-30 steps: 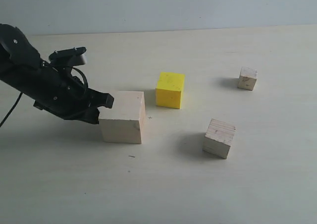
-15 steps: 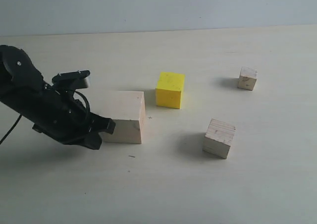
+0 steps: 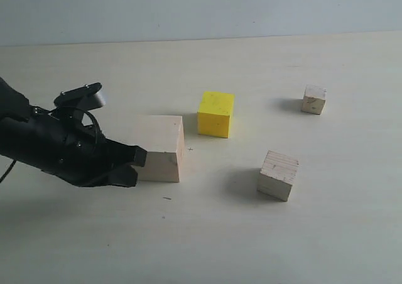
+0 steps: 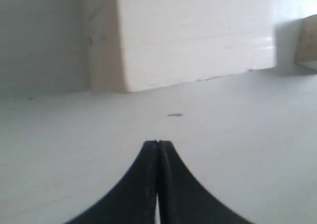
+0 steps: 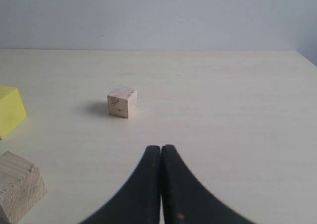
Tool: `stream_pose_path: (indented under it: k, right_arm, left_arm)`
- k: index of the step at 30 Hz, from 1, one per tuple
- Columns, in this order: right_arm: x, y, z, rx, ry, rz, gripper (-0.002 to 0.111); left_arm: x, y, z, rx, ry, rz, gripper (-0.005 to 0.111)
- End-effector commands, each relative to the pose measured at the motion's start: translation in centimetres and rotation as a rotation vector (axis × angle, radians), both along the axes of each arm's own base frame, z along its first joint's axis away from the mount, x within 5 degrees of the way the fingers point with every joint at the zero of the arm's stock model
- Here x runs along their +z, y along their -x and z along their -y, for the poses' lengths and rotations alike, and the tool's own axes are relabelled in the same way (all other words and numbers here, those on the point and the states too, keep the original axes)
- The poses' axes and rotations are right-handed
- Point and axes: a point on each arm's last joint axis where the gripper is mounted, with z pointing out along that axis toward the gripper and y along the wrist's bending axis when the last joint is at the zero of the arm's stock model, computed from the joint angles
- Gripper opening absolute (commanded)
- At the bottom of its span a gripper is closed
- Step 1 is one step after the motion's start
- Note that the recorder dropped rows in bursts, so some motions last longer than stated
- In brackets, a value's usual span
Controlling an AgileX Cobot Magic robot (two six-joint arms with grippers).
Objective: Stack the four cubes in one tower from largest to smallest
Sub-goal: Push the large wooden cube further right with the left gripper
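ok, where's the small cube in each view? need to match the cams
Exterior: small cube at far right, beyond the medium cube.
Left wrist: not in it; the large cube sits close ahead.
Right wrist: small cube standing alone, ahead of the shut right pincer.
Shared landmark: yellow cube, left of the small cube in the exterior view, cut off at the picture's edge in the right wrist view.
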Motion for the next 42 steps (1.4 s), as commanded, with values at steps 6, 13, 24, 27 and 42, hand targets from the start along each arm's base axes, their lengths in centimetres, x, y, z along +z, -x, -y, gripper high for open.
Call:
stream_pose_path:
  k: [6, 13, 24, 27, 42]
  right_arm:
    - [0.0, 0.0, 0.0, 0.003, 0.004, 0.014, 0.0]
    - [0.0, 0.0, 0.0, 0.003, 0.004, 0.014, 0.0]
    - [0.0, 0.0, 0.0, 0.003, 0.004, 0.016, 0.0]
    - [0.0, 0.0, 0.0, 0.003, 0.004, 0.016, 0.0]
    - [0.0, 0.0, 0.0, 0.003, 0.004, 0.016, 0.0]
  left_arm:
    - [0.3, 0.3, 2.1, 0.04, 0.015, 0.113, 0.0]
    - [-1.2, -0.4, 2.4, 0.064, -0.01, 0.083, 0.0]
    - [-1.1, -2.0, 4.9, 0.033, 0.011, 0.108, 0.0]
    - [-1.5, -2.2, 5.0, 0.036, 0.002, 0.104, 0.0]
    - [-1.6, -2.8, 4.7, 0.069, -0.023, 0.15, 0.0]
